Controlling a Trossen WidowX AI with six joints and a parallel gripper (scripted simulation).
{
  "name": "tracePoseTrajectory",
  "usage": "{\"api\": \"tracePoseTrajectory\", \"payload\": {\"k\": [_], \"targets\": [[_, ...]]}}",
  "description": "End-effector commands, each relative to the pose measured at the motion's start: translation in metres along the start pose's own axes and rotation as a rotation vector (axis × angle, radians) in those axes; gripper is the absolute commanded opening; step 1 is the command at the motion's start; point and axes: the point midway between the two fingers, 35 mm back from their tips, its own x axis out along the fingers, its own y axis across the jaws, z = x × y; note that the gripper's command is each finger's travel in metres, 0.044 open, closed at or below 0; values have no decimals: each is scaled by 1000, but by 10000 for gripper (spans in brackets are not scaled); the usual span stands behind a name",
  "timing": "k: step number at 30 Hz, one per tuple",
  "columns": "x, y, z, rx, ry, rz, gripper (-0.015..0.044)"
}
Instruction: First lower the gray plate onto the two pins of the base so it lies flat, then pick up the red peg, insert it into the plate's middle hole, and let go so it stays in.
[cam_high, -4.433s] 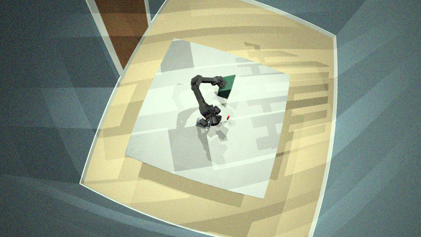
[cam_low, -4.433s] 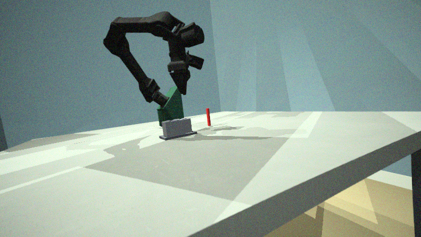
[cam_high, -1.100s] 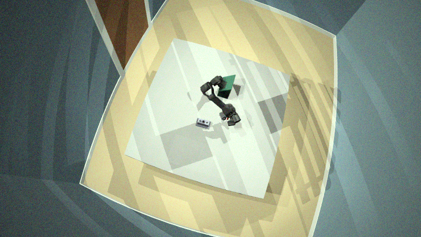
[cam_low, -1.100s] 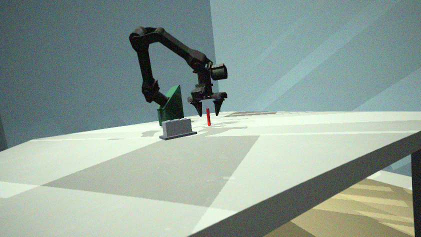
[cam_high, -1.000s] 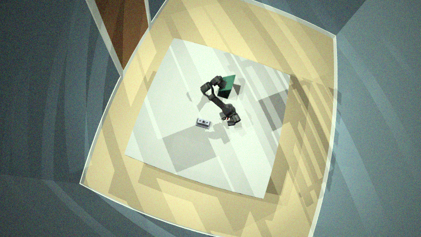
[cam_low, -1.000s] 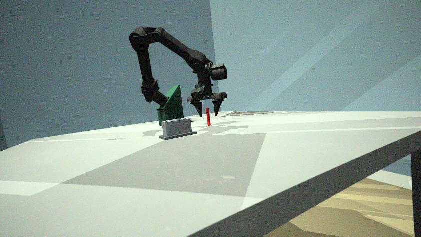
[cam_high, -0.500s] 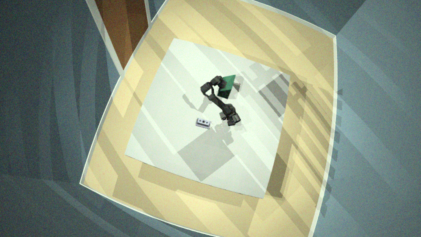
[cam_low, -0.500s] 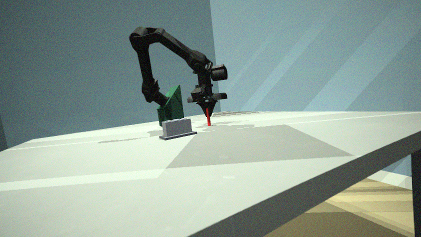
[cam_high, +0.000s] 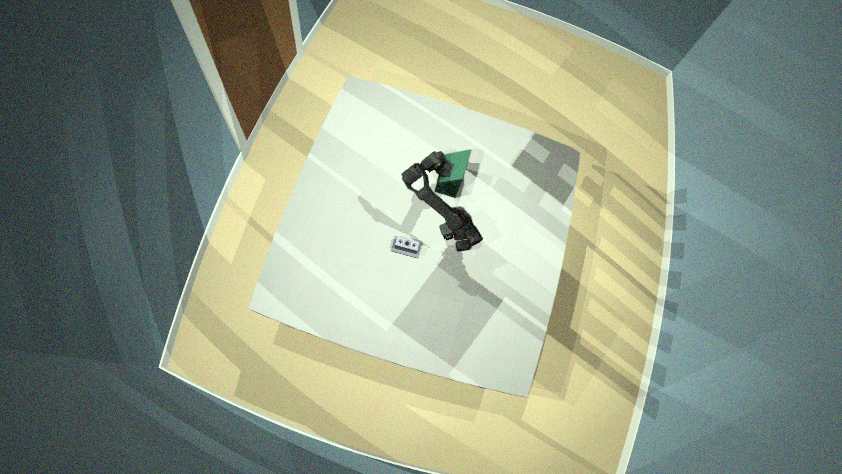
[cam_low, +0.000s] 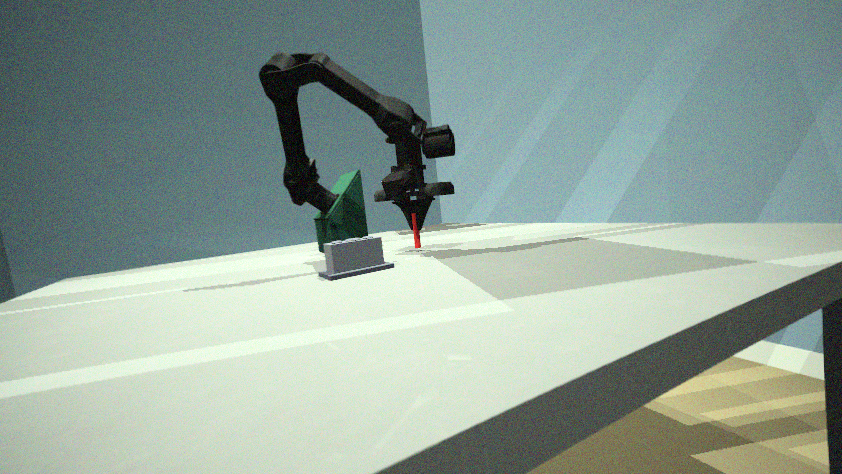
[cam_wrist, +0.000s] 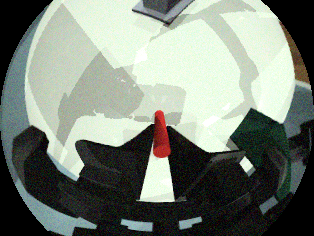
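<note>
Gripper (cam_low: 414, 224) (cam_wrist: 160, 127) pinching peg (cam_low: 417, 236) (cam_wrist: 160, 137) near its top; peg likely light, stiff, perhaps slippery: upper-end hold suits insertion.

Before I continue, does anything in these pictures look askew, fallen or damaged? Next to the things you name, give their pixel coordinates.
Nothing stands out: the gray plate (cam_high: 407, 245) (cam_low: 354, 253) looks level on its base, and the tool (cam_low: 415, 227) (cam_wrist: 160, 127) grips the upright red peg (cam_low: 416, 235) (cam_wrist: 160, 140).
</note>
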Motion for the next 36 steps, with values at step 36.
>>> {"api": "tracePoseTrajectory", "payload": {"k": [36], "targets": [[-65, 17, 36, -2, 19, 17, 0]]}}
